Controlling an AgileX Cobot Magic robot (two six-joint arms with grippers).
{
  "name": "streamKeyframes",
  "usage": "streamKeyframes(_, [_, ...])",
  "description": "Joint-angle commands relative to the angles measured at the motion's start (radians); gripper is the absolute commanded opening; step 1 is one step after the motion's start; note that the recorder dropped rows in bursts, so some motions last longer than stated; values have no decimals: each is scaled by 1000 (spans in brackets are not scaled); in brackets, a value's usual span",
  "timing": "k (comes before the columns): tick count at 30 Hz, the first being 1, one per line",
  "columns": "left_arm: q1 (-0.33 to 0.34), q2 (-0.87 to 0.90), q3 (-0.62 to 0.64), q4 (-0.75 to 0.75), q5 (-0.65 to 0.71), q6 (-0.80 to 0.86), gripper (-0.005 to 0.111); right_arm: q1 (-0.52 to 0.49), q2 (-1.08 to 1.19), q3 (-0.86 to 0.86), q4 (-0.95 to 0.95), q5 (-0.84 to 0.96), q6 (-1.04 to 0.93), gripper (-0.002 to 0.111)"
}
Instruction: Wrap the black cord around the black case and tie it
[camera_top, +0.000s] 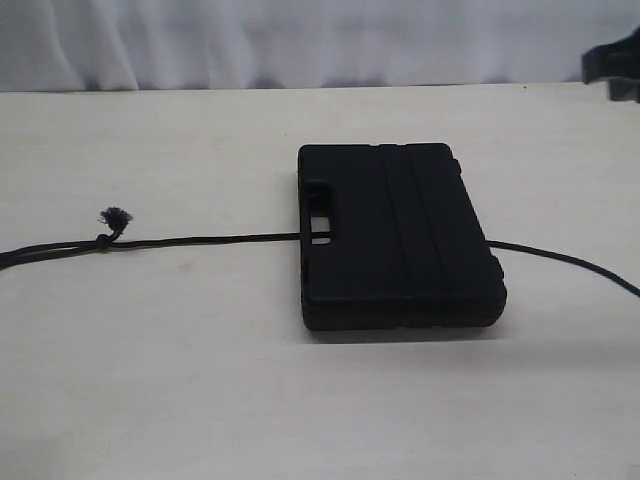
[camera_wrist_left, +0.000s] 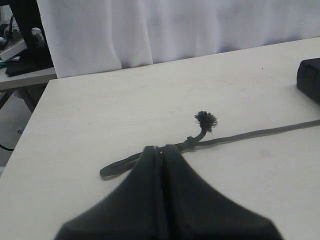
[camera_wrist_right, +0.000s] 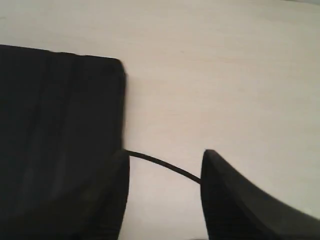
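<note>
Black plastic forms the black case (camera_top: 400, 235), laid flat right of centre on the pale table (camera_top: 180, 380). The black cord (camera_top: 210, 240) is stretched left to right, meeting the case at its handle opening and emerging on its right side; its tufted end (camera_top: 115, 218) is laid well left of the case. On the left gripper (camera_wrist_left: 161, 150) the jaws are pressed together, nothing visibly held. On the right gripper (camera_wrist_right: 164, 155) the jaws are set apart, the cord seen between them.

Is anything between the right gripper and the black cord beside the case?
Nothing visible. The right gripper has its jaws apart, and the black cord lies bare on the table in the gap between them, where it comes out from the black case.
</note>
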Motion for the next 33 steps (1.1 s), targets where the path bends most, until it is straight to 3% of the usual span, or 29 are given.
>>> streamKeyframes(1, [-9,-3,3,-7,-12,4,0,166,109,-84,81,-47,-129,40])
streamKeyframes(5, [-9,-3,3,-7,-12,4,0,333,238,-164,52,-63,-31,41])
streamKeyframes(8, [-9,-3,3,-7,-12,4,0,420,420,-339,54,15,10,42])
streamKeyframes(11, [-9,-3,3,-7,-12,4,0,471,569,-454,54,49,19,54])
streamKeyframes(27, [-9,-3,3,-7,-12,4,0,494,896,-552,130,10,92,54])
streamKeyframes(33, [-9,-3,3,-7,-12,4,0,494,921,-552,-27,-16,217,54])
